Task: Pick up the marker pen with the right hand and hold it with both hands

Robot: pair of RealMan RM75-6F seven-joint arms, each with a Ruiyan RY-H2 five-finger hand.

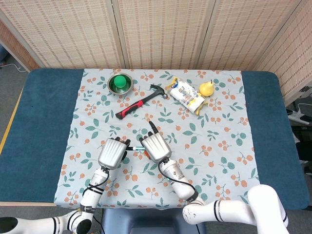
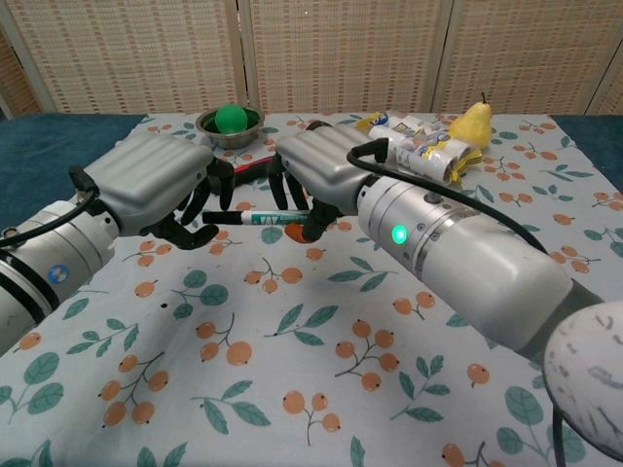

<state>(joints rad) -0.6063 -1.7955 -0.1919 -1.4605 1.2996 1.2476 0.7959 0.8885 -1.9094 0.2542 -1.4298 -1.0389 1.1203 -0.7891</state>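
One marker pen (image 2: 255, 218), held level above the floral tablecloth (image 1: 219, 146), near the front middle of the table (image 1: 44, 126). Right hand (image 2: 316, 180) curled around the pen's right end, fingers (image 2: 292, 195) closed over the barrel, one finger sticking out straight in the head view. Left hand (image 2: 161, 185) at the pen's other, dark-capped end, fingers (image 2: 216, 185) bent down around the tip; actual contact with the cap hard to confirm from either view, though the cap's end disappears among the fingers. In the head view only a short green-and-white stretch of the pen (image 1: 135, 146) and part of its dark cap visible between the two hands, left hand (image 1: 112, 153) and right hand (image 1: 155, 146) just beside one another.

Further back on the cloth, counted: one metal bowl (image 1: 120, 83) with one green ball (image 2: 230, 118) inside; one hammer (image 1: 141, 101) with red-and-black handle, lying diagonally, head toward the right; one snack packet (image 1: 186, 95) in white, yellow and blue, lying flat; one yellow pear (image 1: 206, 88) just beside the packet's far right end. Bowl at back left, hammer in the middle, packet and pear at back right, all well apart from the hands.
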